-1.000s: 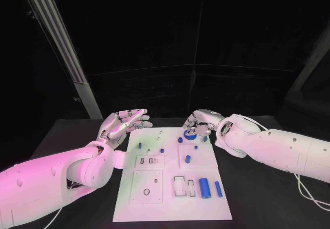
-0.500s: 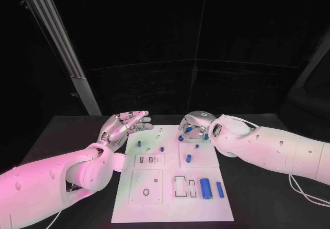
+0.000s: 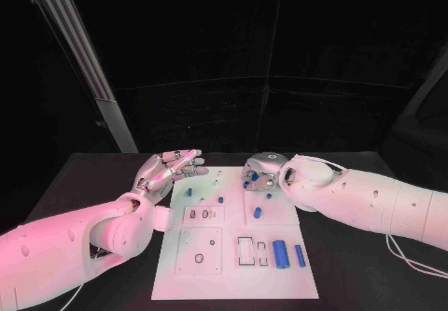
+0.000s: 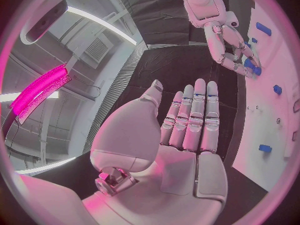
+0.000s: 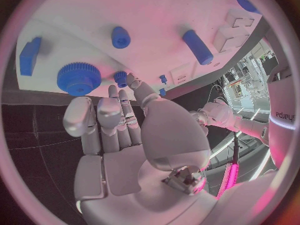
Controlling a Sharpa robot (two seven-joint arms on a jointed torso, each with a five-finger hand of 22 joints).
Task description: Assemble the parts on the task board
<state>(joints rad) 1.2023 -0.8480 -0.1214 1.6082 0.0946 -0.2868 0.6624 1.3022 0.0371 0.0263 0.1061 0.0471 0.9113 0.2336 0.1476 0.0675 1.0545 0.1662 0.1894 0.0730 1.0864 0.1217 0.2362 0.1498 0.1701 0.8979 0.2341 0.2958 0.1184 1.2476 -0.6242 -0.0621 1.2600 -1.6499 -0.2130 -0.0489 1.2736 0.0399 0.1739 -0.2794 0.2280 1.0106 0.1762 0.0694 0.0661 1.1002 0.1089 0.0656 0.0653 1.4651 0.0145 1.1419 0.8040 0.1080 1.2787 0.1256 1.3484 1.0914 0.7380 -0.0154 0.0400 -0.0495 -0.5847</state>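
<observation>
Low in the frame's centre the white task board [image 3: 234,259] lies on the black table [image 3: 84,181], with two blue cylinders [image 3: 279,253] near its lower right corner, the thicker one beside a thinner one [image 3: 300,255], and small blue pieces [image 3: 257,212] standing further up the plate. At centre left, the left hand [image 3: 169,170] hovers over the board's upper left edge with fingers straight, spread and holding nothing. At the board's top right the right hand [image 3: 257,175] is bent down over it, fingers loosely curled beside a blue gear [image 5: 79,78]; whether they touch or grip it I cannot tell.
</observation>
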